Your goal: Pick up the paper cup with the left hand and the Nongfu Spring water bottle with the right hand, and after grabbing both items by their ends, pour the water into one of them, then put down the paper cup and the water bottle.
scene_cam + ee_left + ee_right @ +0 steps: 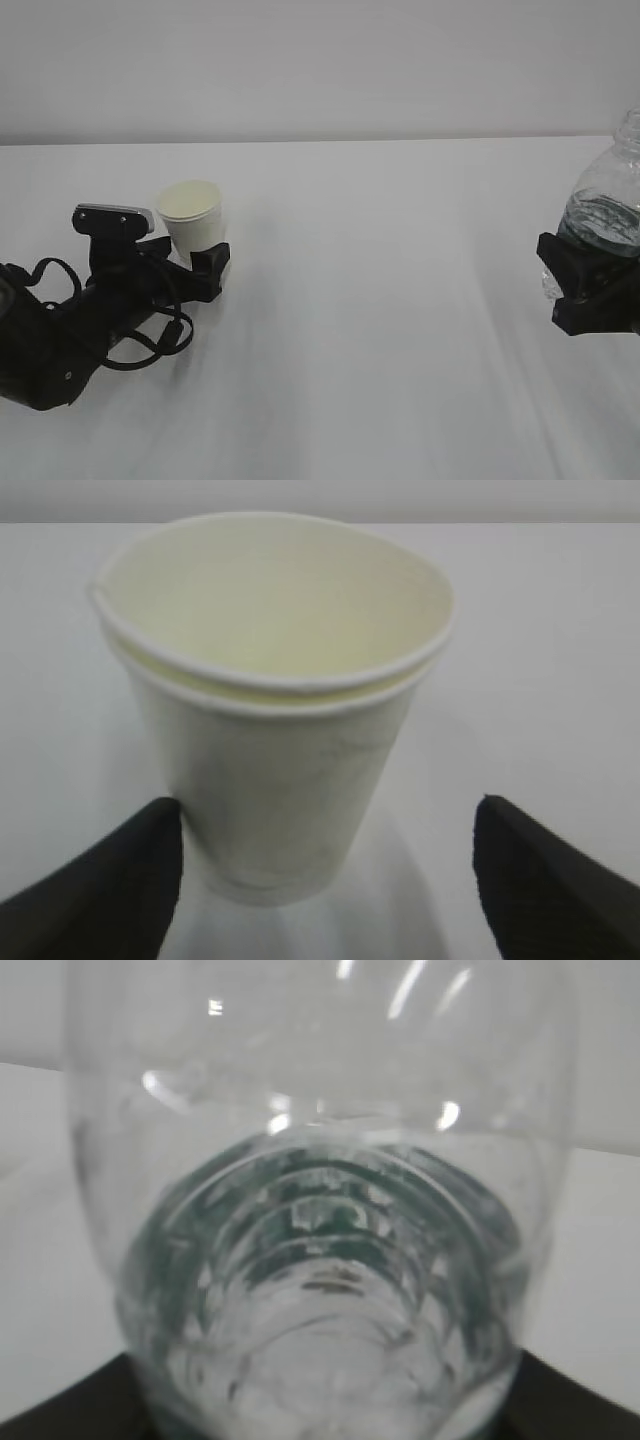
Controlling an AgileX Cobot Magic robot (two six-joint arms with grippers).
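The paper cup (192,214) stood upright on the table (380,300) at left centre of the exterior view. The left hand (325,870) had its fingers (110,880) spread either side of the base, one touching, not clenched. At the right edge, the right hand (585,290) grasped the Nongfu Spring water bottle (605,205) low on its body. The cup looked light and easily crushed, so a gentle squeeze near the stiffer bottom seemed wise; the thin ribbed bottle would likely flex and feel slippery.
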